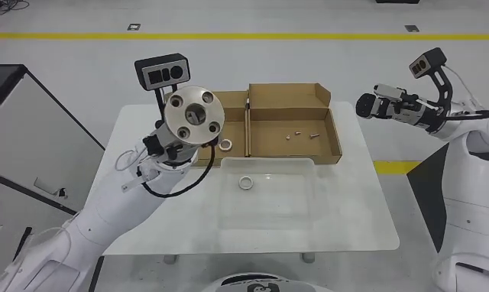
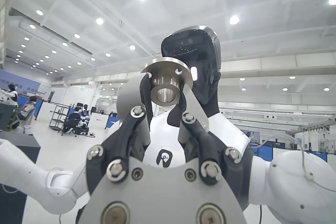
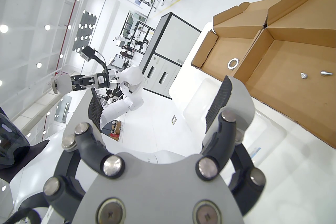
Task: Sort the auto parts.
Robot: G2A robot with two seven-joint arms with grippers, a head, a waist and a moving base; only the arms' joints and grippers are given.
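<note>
My left gripper (image 2: 164,93) is shut on a silver flanged bushing (image 2: 165,83) by its sleeve and holds it high above the table's left side; from above its round flange (image 1: 195,115) with bolt holes faces up. My right gripper (image 3: 160,96) is open with nothing in it, raised beyond the table's right edge (image 1: 367,106). A metal ring (image 1: 226,146) lies in the left cardboard box (image 1: 233,101). Three small bolts (image 1: 289,136) (image 1: 313,134) lie in the right cardboard box (image 1: 336,139). Another ring (image 1: 246,183) rests in the clear tray (image 1: 306,215).
The two open boxes stand side by side at the back of the white table (image 1: 359,208), with the clear tray just in front of them. A grey cabinet (image 1: 30,131) stands left of the table. Bare tabletop lies along the left and right sides.
</note>
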